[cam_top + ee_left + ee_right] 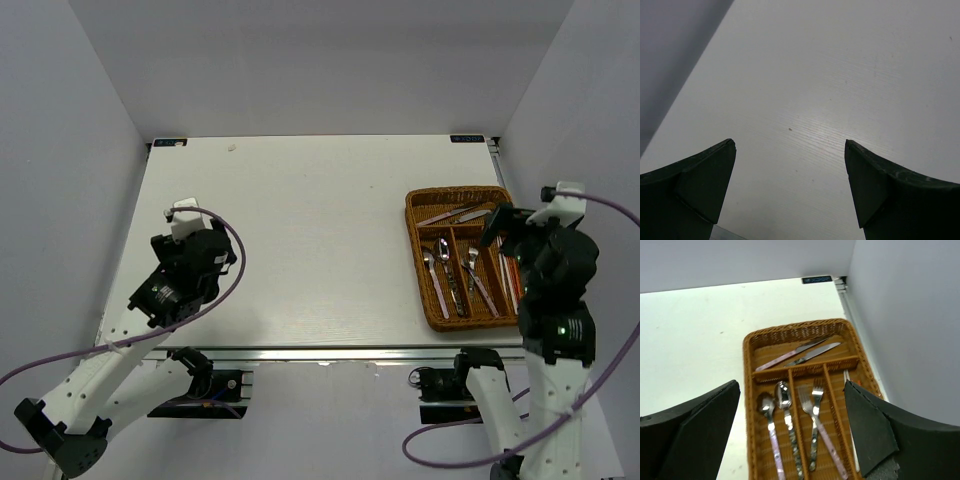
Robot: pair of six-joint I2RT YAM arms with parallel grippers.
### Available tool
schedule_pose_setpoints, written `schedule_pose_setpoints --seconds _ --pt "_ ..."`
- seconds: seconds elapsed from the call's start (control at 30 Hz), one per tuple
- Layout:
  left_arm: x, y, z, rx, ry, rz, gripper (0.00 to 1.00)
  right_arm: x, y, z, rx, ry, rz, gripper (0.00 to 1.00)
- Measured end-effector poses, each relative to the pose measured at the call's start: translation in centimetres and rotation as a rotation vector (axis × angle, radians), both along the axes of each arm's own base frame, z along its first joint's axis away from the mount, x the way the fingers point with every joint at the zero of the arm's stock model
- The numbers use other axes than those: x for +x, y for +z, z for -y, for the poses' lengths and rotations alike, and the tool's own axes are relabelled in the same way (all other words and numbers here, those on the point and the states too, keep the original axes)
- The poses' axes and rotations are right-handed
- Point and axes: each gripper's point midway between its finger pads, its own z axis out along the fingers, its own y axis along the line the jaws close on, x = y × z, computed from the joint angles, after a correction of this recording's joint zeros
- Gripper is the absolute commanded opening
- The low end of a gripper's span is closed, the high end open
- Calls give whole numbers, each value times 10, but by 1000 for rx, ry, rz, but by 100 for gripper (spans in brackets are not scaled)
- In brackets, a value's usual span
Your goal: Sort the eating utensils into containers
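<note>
The brown wicker tray (412,222) stands at the table's right side and shows in the lower middle of the right wrist view (747,370). Two knives (799,353) lie in its long crosswise section. Two spoons (775,410) lie in the left narrow section, two forks (815,410) in the middle one, and white chopsticks (847,376) in the right one, partly hidden by my finger. A red-orange chopstick (508,270) shows there in the top view. My right gripper (497,228) hovers open and empty above the tray (792,385). My left gripper (178,216) is open and empty over bare table (790,145).
White walls close in the table on the left, back and right. The tray lies close to the right wall (905,315). The metal rail (330,352) runs along the near edge.
</note>
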Motion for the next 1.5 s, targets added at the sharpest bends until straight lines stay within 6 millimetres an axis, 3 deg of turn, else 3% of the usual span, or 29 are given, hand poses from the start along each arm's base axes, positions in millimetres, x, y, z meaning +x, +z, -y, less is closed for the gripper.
schedule_pose_setpoints --seconds 0.1,0.3,0.4,0.5,0.67,0.8,1.03,1.5 --pt "0 29 -9 8 43 49 98 -24 -4 -10 26 30 25 89" --pt "-10 101 -29 -25 114 177 98 -61 -37 -23 39 82 -41 89" --pt "-23 119 -40 -48 127 218 98 -78 -41 -24 34 112 -44 89" --pt "-41 129 -54 -69 132 246 98 -97 -29 -24 29 144 -33 89" --pt "-69 137 -73 -119 122 292 98 -125 9 -15 39 157 57 89" --pt "-88 137 -85 -140 113 306 98 -146 22 -1 44 134 106 89" --pt "-106 130 -97 -150 105 302 98 -160 27 8 42 114 117 89" --pt "-114 126 -105 -158 132 308 98 -156 17 6 33 119 83 89"
